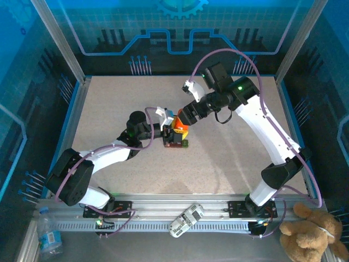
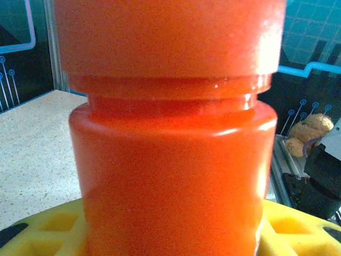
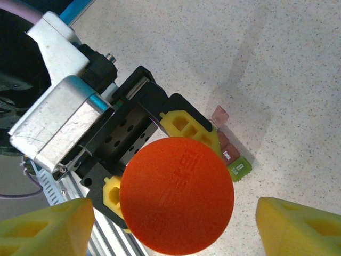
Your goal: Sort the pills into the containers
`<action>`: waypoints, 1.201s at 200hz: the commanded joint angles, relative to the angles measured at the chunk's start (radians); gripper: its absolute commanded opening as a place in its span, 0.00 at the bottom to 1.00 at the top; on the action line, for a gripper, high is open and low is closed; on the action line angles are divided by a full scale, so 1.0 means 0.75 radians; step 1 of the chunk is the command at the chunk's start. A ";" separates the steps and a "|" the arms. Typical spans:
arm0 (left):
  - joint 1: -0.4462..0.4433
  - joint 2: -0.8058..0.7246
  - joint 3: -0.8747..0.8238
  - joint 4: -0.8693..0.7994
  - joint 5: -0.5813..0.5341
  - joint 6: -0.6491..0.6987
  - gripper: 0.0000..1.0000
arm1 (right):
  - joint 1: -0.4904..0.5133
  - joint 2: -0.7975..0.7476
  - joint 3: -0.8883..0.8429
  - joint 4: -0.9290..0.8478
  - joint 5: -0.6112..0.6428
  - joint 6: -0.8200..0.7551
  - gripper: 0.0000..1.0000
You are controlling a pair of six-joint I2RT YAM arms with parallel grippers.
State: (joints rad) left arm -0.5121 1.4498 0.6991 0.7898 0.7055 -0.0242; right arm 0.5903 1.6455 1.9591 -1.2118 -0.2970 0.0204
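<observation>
An orange cylindrical bottle (image 1: 179,126) with its orange cap (image 3: 177,194) stands upright above the table's middle. My left gripper (image 1: 166,130) is shut on the bottle's body (image 2: 170,160), and its yellow fingers (image 2: 48,226) show at both sides. My right gripper (image 3: 173,234) hovers over the cap, open, with its yellow fingertips (image 3: 45,229) wide of the cap on either side and not touching it. The containers (image 3: 232,157), a dark red strip with a green end, lie on the table just beside and below the bottle; one lid stands up. The pills are hidden.
The table (image 1: 229,164) is pale and speckled, fenced by metal posts and blue panels. On the near rail lie a white device (image 1: 185,220), a water bottle (image 1: 49,234) at left and a plush bear (image 1: 313,232) at right.
</observation>
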 commanded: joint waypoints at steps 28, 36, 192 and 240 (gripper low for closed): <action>0.008 -0.029 0.051 0.029 0.042 -0.005 0.00 | 0.018 0.037 0.039 -0.027 -0.035 -0.008 0.67; 0.008 -0.029 0.051 0.030 0.040 -0.007 0.00 | 0.016 0.037 0.037 -0.024 -0.035 -0.004 0.63; 0.004 0.010 0.033 0.249 -0.188 -0.084 0.00 | 0.174 -0.153 -0.575 0.514 0.223 0.590 0.35; 0.004 0.015 0.014 0.276 -0.231 -0.072 0.00 | 0.232 -0.139 -0.574 0.583 0.327 0.713 0.35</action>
State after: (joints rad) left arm -0.5037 1.4796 0.6815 0.7734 0.5751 -0.0734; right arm 0.6979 1.5017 1.5646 -0.7395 -0.0032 0.4648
